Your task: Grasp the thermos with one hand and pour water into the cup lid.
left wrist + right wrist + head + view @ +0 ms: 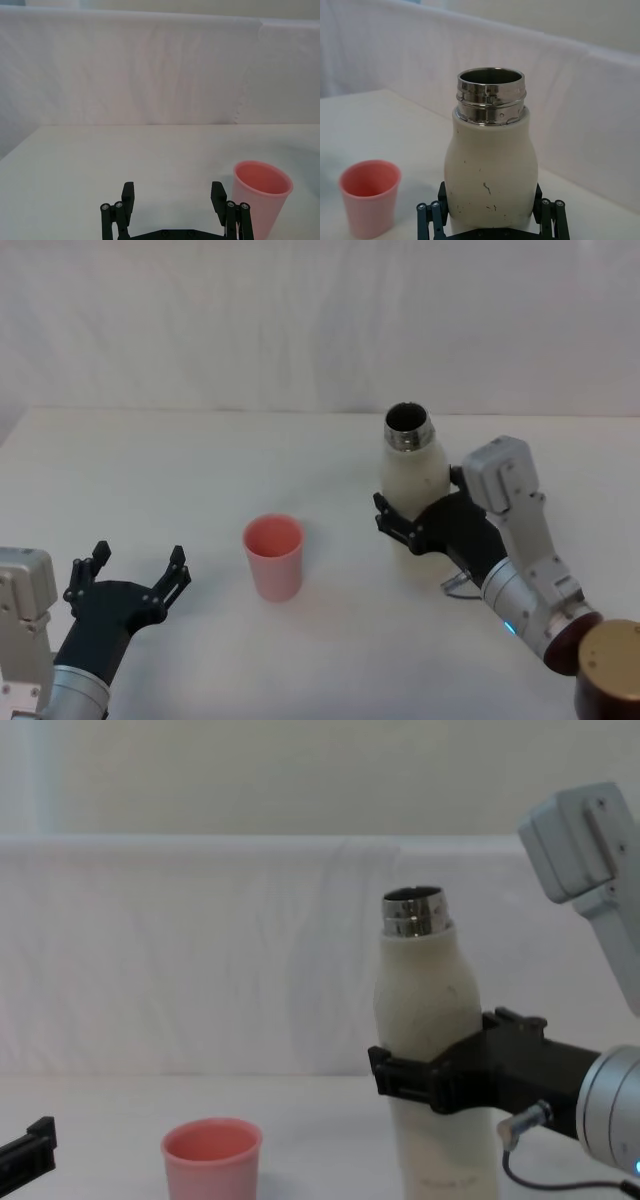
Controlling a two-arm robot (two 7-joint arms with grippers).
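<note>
The white bench [200, 460], backed by a white cloth wall, carried everything. The thermos [412, 472] stood upright, uncapped, clamped around its body by the right hand [425, 523]; the grasp looked done, the pour not begun. The left hand [135, 575] rested wide open near the empty cup lid [273, 555].

One thermos [413, 472], one cup lid [273, 556], two pincers: left pincer [139, 569], right pincer [398, 525].

White table [200, 460], seemingly fabric white backdrop [300, 320] behind.
</note>
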